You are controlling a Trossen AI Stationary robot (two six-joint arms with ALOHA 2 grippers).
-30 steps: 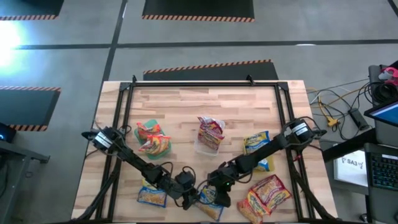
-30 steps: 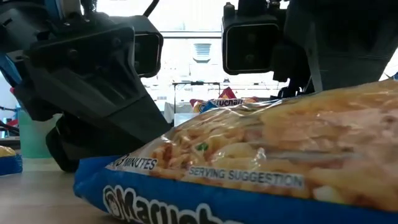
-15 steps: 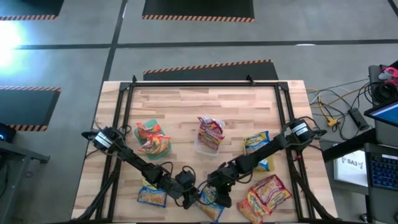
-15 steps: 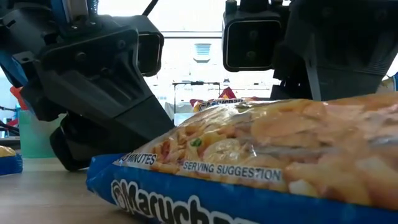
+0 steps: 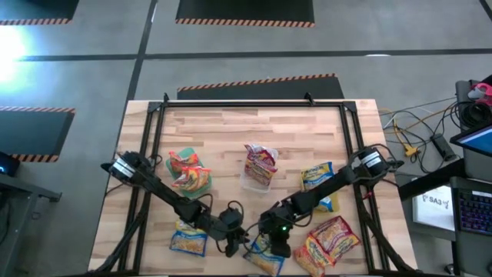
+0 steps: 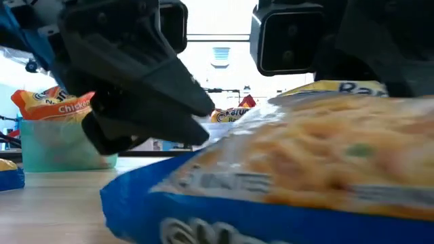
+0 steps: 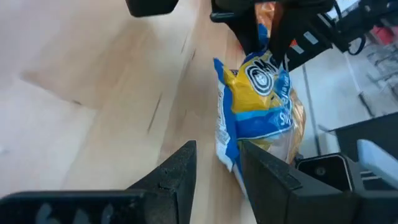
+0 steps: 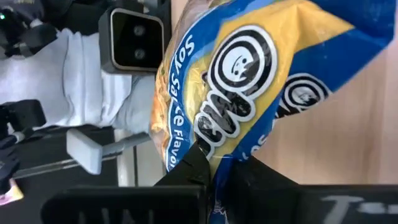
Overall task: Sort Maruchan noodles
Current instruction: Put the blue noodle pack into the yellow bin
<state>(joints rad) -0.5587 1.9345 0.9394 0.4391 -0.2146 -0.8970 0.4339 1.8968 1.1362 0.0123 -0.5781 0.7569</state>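
Since a second ago: my right gripper (image 5: 268, 245) has closed from wide apart onto the blue-yellow packet (image 5: 264, 257), and in the low view that packet now sits tilted higher; my left arm has swung slightly, its gripper staying beside the packet.
Blue-yellow packet: at the table's near edge, between my two grippers; the right wrist view shows its crinkled end (image 8: 249, 93) pinched between my right fingers.
Right gripper: fingers together, clamped on the packet's end.
Left gripper (image 5: 234, 240): fingers (image 7: 180, 171) partly apart, just beside the packet (image 7: 261, 106); I cannot tell whether they touch it.
Other packets: one blue-yellow packet (image 5: 187, 243) lies near the left front, a cluster of red-pink and orange ones (image 5: 327, 242) at the right front.
Green bin (image 5: 188, 171): left of centre, holding orange-red packets; the low view shows it pale green with an orange packet (image 6: 57, 102) on top.
Clear bin (image 5: 259, 165): mid-table, holding packets stacked in it.
Yellow bin (image 5: 321, 185): right of centre under my right arm, holding blue-yellow packets.
Table (image 5: 231, 131): light wooden top in a black frame, its far half bare.
Room: grey concrete floor with striped hazard tape; cables and a keyboard to the right.
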